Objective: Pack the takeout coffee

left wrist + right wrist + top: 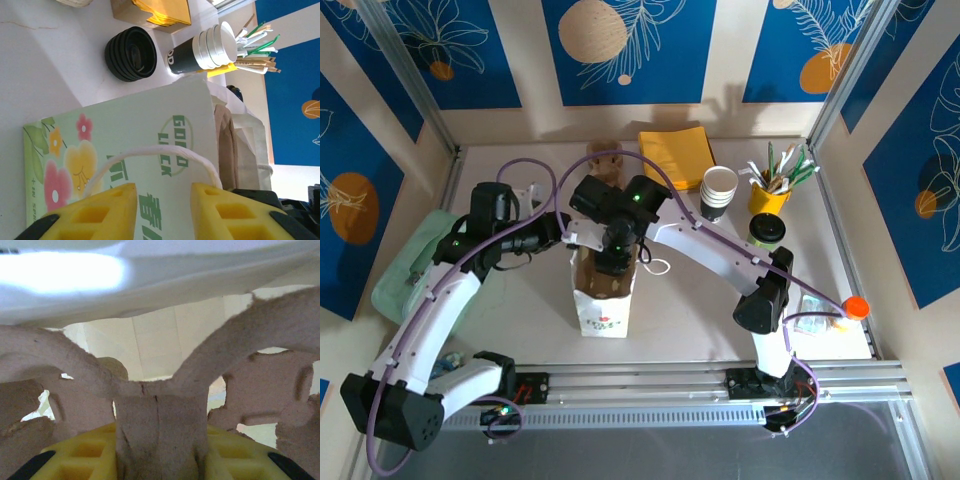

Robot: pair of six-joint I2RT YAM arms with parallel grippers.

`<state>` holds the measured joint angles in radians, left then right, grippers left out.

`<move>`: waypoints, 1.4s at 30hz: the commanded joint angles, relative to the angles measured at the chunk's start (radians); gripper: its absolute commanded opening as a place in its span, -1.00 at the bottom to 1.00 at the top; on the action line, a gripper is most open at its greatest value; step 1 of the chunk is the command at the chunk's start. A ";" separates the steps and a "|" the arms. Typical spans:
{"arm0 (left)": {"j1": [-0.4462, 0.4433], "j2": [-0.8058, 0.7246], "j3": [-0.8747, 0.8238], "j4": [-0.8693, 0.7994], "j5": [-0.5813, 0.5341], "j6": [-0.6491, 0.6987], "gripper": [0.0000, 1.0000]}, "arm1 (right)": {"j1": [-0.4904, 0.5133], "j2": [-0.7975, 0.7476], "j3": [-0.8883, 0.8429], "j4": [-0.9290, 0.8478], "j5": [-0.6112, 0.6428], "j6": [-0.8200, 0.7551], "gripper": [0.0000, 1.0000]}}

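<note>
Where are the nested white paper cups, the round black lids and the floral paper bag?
Nested white paper cups [212, 46]: left wrist view, white rims.
Round black lids [131, 53]: left wrist view, centre.
Floral paper bag [603, 312]: top view, printed side.

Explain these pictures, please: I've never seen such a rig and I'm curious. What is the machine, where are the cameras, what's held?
Two white robot arms are bolted to a table. One picture looks down from above; the other two come from a camera on each wrist. The right pincer is open around a brown pulp cup-carrier tray inside a white flowered paper bag. The left pincer, fingers apart, is by the bag's side. Stacked white-and-dark paper cups, black lids and yellow napkins sit behind.
</note>
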<state>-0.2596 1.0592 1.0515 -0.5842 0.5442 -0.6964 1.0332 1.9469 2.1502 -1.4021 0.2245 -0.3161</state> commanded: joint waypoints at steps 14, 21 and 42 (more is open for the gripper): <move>0.025 -0.073 0.118 -0.186 0.007 0.105 -0.20 | -0.025 0.041 -0.021 0.021 -0.073 0.021 -0.34; 0.028 -0.119 0.119 -0.276 -0.010 0.148 -0.20 | -0.027 0.041 -0.050 0.052 -0.105 0.018 -0.34; 0.012 -0.204 0.109 -0.371 0.093 0.293 -0.18 | -0.042 0.000 -0.118 0.124 -0.123 0.011 -0.36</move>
<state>-0.2344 0.8684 1.1507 -0.9371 0.5949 -0.4419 0.9977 1.9747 2.0453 -1.2839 0.1333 -0.3092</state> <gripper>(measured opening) 0.411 0.322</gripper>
